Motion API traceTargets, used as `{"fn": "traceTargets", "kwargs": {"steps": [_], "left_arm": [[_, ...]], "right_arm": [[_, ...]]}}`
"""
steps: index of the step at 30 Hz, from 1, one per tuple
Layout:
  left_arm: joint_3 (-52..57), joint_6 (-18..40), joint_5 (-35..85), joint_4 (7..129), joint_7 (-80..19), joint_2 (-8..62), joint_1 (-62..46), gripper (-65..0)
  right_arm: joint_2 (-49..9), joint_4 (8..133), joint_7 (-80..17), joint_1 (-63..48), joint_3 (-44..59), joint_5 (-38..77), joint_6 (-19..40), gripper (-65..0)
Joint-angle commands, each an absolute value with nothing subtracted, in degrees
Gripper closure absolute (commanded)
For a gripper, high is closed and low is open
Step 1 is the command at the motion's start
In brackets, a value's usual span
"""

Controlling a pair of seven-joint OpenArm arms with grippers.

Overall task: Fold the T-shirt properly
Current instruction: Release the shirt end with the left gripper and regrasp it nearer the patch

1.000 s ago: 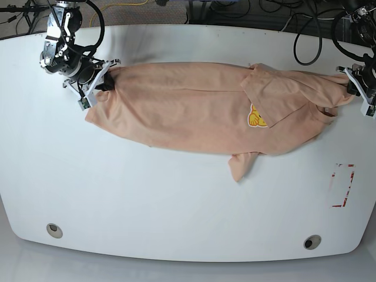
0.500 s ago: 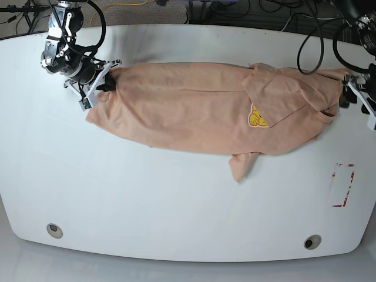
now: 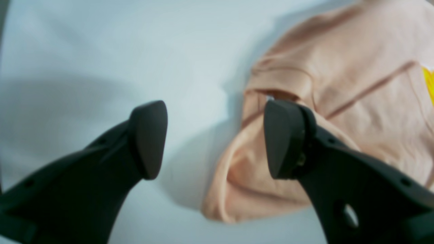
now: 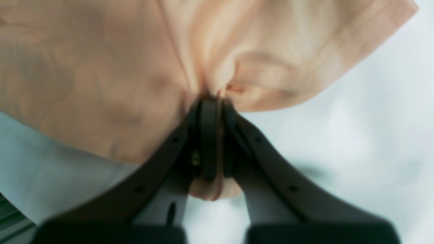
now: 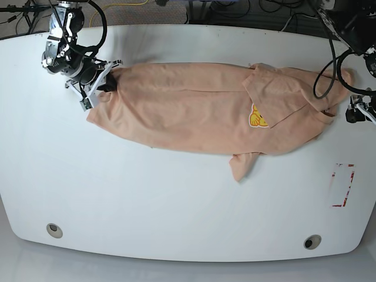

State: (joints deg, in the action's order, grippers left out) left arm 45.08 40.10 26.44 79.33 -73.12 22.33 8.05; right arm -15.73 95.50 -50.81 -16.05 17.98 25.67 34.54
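The peach T-shirt (image 5: 194, 106) lies stretched sideways across the white table (image 5: 176, 205), yellow emblem (image 5: 256, 116) up, one sleeve (image 5: 242, 164) pointing toward the front. My right gripper (image 5: 97, 88) is at the shirt's left end, shut on a bunched hem corner; the right wrist view shows the gripper (image 4: 211, 101) pinching the T-shirt (image 4: 101, 67). My left gripper (image 5: 359, 110) hovers just off the shirt's right end. In the left wrist view that gripper (image 3: 217, 139) is open and holds nothing, with the T-shirt (image 3: 356, 84) lying behind its right fingertip (image 3: 284, 139).
A red-outlined rectangle (image 5: 342, 185) is marked on the table near the right edge. Two round holes (image 5: 54, 230) (image 5: 312, 242) sit near the front corners. Black cables (image 5: 329, 64) hang over the back right of the table.
My left gripper opened, let go of the shirt's right end and drew away toward the table's front edge. That end now rests on the table. The right gripper keeps its hold.
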Motion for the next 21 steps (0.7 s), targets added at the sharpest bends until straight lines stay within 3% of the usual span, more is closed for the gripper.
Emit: {"fn": "traceTargets", "kwargs": {"steps": [1,21], "left_arm": [[42.59,40.0,25.63,76.09,-69.76,23.69,10.15,-41.5],[34.86,40.0,25.8,55.96,-60.53,23.52,14.29,-41.5]], "right_arm": [[-16.22,95.87,-51.91,-15.87,18.07,24.57,34.59,0.0],[-16.22,95.96,-51.91,-15.87,18.24,24.75,34.59,0.0]]}}
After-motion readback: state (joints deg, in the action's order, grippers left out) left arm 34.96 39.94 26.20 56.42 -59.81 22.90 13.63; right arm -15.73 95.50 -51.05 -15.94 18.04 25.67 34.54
